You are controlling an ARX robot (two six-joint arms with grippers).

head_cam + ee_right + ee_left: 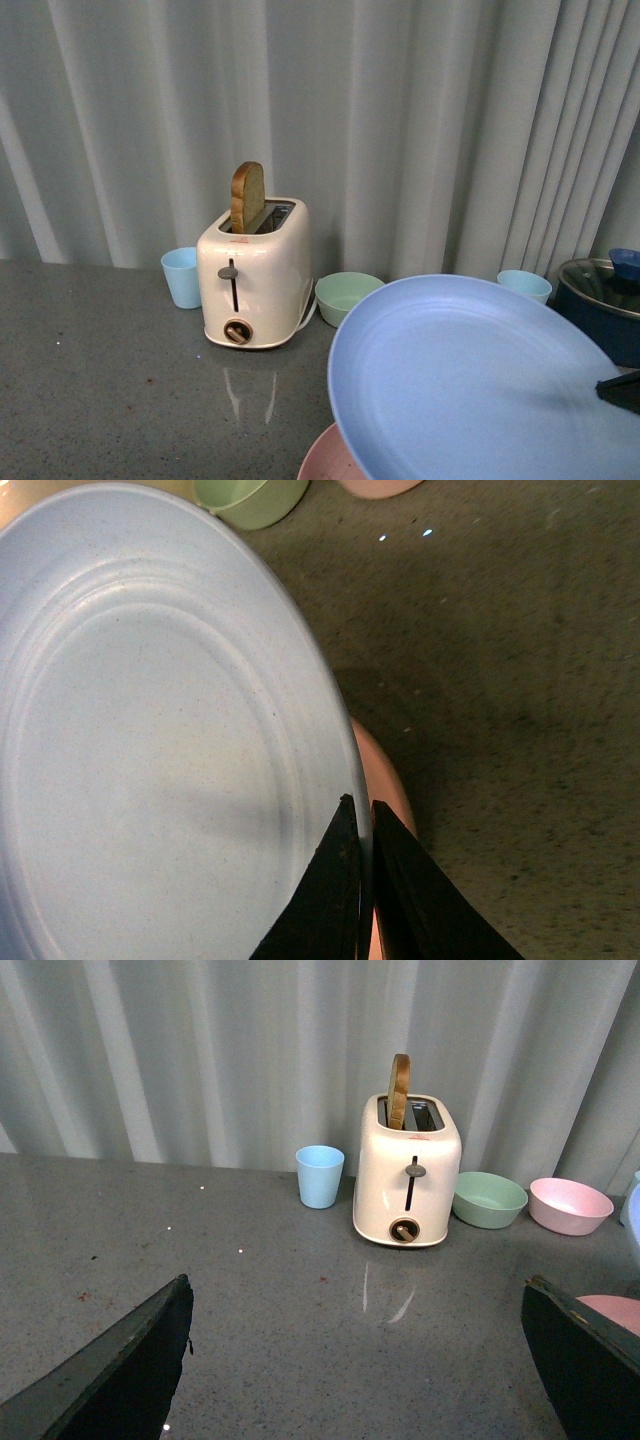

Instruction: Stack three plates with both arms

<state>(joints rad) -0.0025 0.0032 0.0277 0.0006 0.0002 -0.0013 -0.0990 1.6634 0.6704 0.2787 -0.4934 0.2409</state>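
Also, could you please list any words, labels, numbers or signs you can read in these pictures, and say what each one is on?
No text can be read in any view.
On the toaster: a small reddish mark on top beside the slots, too small to read.
Around the dial: any markings are too blurred to read.
On the light blue plate, the cup and the green bowl: no print visible.

counter (100, 380): before the curtain (420, 130).
toaster (254, 275): on the counter, at the back, left of middle.
bread (247, 197): upright in the toaster's slot.
left cup (181, 277): just left of the toaster.
bowl (347, 297): just right of the toaster.
second bowl (569, 1205): right of the bowl.
right cup (524, 285): behind the upper plate.
pot (600, 305): far right, beside the right cup.
upper plate (470, 390): front right, tilted, over the lower plate.
lower plate (328, 462): beneath it, at the front.
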